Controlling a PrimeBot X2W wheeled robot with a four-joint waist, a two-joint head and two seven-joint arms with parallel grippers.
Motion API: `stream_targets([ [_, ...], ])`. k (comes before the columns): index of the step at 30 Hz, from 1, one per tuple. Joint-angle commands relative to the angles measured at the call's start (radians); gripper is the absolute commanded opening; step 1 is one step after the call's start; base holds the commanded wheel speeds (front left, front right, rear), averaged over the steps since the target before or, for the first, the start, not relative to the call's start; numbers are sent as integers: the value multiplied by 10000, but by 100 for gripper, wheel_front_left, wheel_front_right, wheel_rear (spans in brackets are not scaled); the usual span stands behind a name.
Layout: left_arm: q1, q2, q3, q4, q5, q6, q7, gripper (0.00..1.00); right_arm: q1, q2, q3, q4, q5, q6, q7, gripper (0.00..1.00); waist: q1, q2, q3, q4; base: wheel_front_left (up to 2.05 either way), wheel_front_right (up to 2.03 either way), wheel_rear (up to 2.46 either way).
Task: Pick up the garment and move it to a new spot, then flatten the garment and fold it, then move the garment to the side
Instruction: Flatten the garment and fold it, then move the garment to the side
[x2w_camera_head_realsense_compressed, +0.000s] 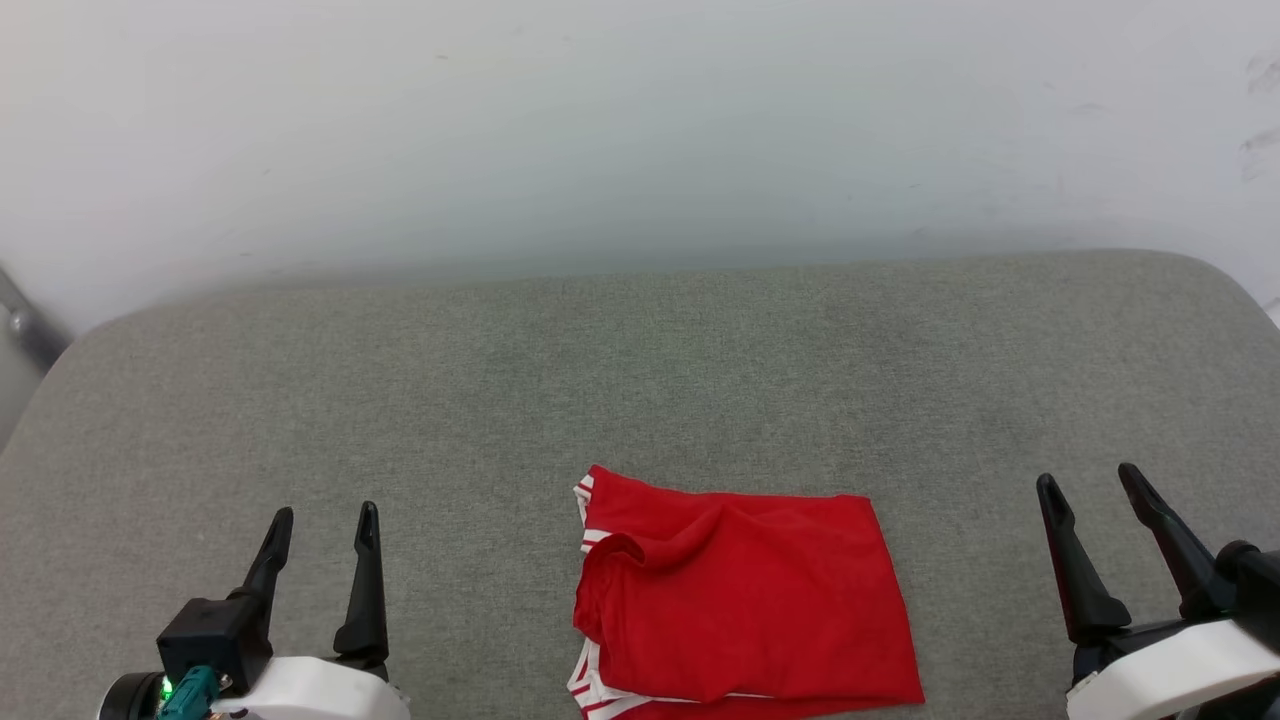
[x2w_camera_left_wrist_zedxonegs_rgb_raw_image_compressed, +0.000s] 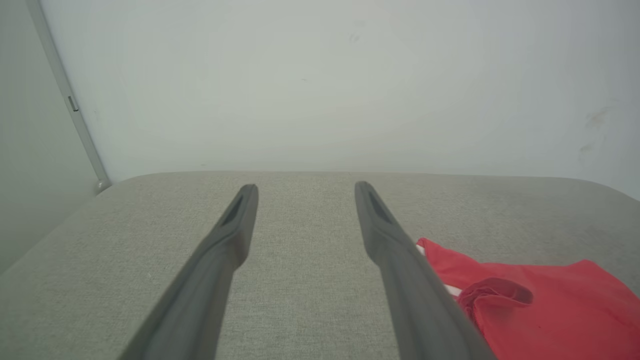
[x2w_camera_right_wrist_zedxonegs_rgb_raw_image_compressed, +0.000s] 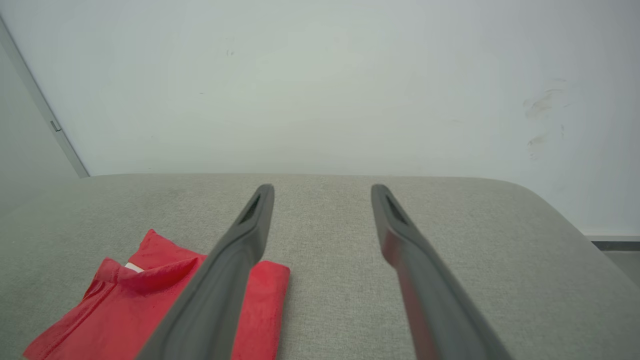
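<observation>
As the head view has it, the garment (x2w_camera_head_realsense_compressed: 745, 600) lies loosely doubled over into a red packet at the near edge of the grey padded surface (x2w_camera_head_realsense_compressed: 640, 380), between my two pincers and touching neither. My left pincer (x2w_camera_head_realsense_compressed: 325, 513) sits well off to its left, fingers apart, nothing in them. My right pincer (x2w_camera_head_realsense_compressed: 1088, 476) is likewise apart and empty, and somewhat nearer the packet, I judge. Red-and-white striped trim shows along the packet's left edge, toward my left arm; a plain red edge faces right. Long axis reads left-to-right, but the picture's bottom edge cuts the packet, so not certain. Left wrist view: garment (x2w_camera_left_wrist_zedxonegs_rgb_raw_image_compressed: 550, 310) low on the right of my spread fingers, a raised fold near the trim. Right wrist view: garment (x2w_camera_right_wrist_zedxonegs_rgb_raw_image_compressed: 125, 305) low on the left, partly behind the finger on that side. No neat fold yet; the pick-up, flattening, folding and sideways move remain, right arm the likelier reach.
</observation>
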Motion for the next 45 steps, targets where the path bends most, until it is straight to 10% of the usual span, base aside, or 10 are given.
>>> stream_targets([
  [1, 164, -15, 63, 39, -83, 58, -7, 100, 145, 38, 6, -83, -79, -4, 45, 100, 1, 0, -17, -10, 0, 0, 0],
  [11, 158, -9, 136, -44, -169, 102, 12, 100, 62, 20, -639, -232, 381, -4, 634, 100, 1, 0, 29, 60, 0, 0, 0],
  [22, -127, -446, 602, -316, 32, -16, -81, 100, -944, -962, -3658, 2425, 2385, -4, 4495, 100, 1, 0, 425, 619, 0, 0, 0],
  [35, -610, -1370, 1361, -267, 914, -952, -100, 100, -2931, 1005, -5663, 5796, 5207, -4, 10103, 100, 1, 0, 1373, 1585, 0, 0, 0],
  [45, -885, -1851, 1707, 103, 1343, -1537, -102, 100, -4344, 1240, -4874, 8571, 7789, -6, 10459, 100, 1, 0, 1676, 1949, 0, 0, 0],
])
